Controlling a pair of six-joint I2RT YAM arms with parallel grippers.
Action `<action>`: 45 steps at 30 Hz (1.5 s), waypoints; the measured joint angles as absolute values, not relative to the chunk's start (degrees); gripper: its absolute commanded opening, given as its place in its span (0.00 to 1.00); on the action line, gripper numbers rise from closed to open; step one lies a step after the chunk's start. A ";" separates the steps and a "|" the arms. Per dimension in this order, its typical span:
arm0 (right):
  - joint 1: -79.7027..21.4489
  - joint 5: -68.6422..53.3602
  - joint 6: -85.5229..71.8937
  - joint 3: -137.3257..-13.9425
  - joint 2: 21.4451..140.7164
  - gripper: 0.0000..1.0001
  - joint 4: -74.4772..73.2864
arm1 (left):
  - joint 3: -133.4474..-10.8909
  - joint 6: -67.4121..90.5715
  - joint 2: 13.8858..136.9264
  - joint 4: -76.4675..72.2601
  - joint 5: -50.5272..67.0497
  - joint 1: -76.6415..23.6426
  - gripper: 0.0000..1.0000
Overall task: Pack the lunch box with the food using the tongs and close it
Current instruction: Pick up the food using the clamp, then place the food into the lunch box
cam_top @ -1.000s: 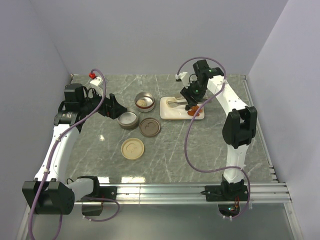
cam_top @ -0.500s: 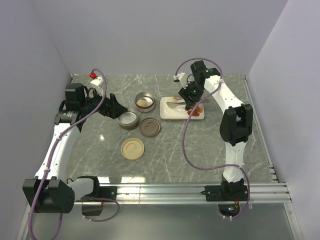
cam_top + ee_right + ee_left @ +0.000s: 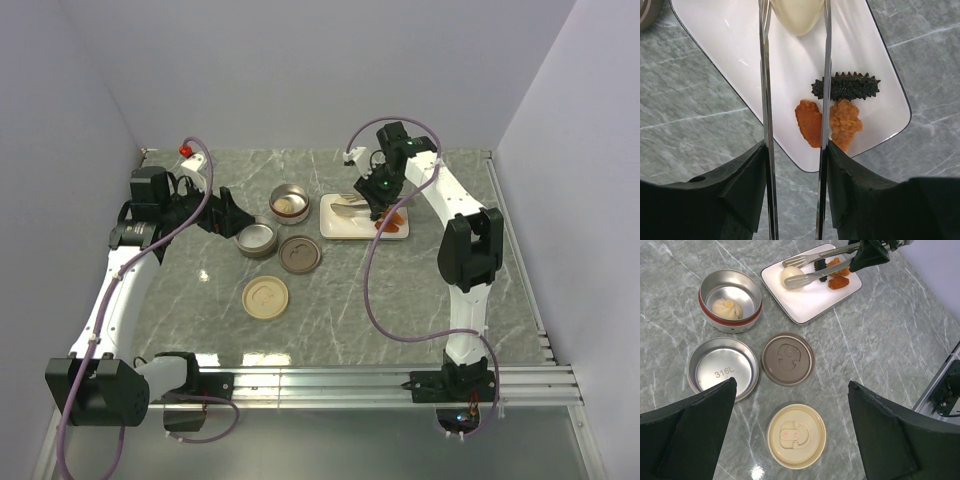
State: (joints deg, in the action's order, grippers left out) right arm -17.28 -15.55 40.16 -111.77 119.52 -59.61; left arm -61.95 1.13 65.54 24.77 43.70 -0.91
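My right gripper (image 3: pixel 796 150) is shut on the silver tongs (image 3: pixel 765 90), whose two arms reach out over the white plate (image 3: pixel 730 35). Their tips straddle a pale cream ball (image 3: pixel 797 14) on the plate; I cannot tell if they touch it. A black spiky lump (image 3: pixel 855 85) and two orange chunks (image 3: pixel 809 122) lie nearer on the plate. The steel lunch box bowl (image 3: pixel 703 296) with a red band holds another cream ball (image 3: pixel 726 307). My left gripper (image 3: pixel 792 390) hovers open, high above the lids, holding nothing.
An empty steel tier marked 316L (image 3: pixel 722 371) sits beside a brown lid (image 3: pixel 788 359), with a cream lid (image 3: pixel 796 436) nearer. In the top view these lie left of the plate (image 3: pixel 340 230). A small red part of my left arm shows at the far left.
My right gripper has shifted slightly back and left along the plate with the tongs, and the tong arms have narrowed a little. The left arm has not moved.
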 measured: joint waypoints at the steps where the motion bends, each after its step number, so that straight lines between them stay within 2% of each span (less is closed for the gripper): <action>1: -17.28 -15.46 40.18 -111.77 119.52 0.52 -59.61 | -61.95 1.13 65.54 24.77 43.70 -0.91 1.00; 18: -17.28 -14.35 40.77 -111.04 119.52 0.53 -60.25 | -61.95 1.13 65.54 24.77 43.70 -0.91 0.99; 26: -17.28 -14.70 40.12 -111.35 119.50 0.46 -60.53 | -61.95 1.15 65.54 24.73 43.70 -0.91 0.99; 34: -18.50 -18.79 34.46 -118.78 119.39 0.45 -62.24 | -61.95 1.30 65.54 24.67 43.70 -0.91 0.99; 45: -26.22 -19.33 24.53 -125.34 120.31 0.45 -60.42 | -62.13 1.34 65.54 24.64 43.68 -0.91 1.00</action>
State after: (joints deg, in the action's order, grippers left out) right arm -26.22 -19.33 24.53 -125.34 120.31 -60.42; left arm -62.13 1.34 65.54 24.64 43.68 -0.91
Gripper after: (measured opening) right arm 0.476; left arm 0.995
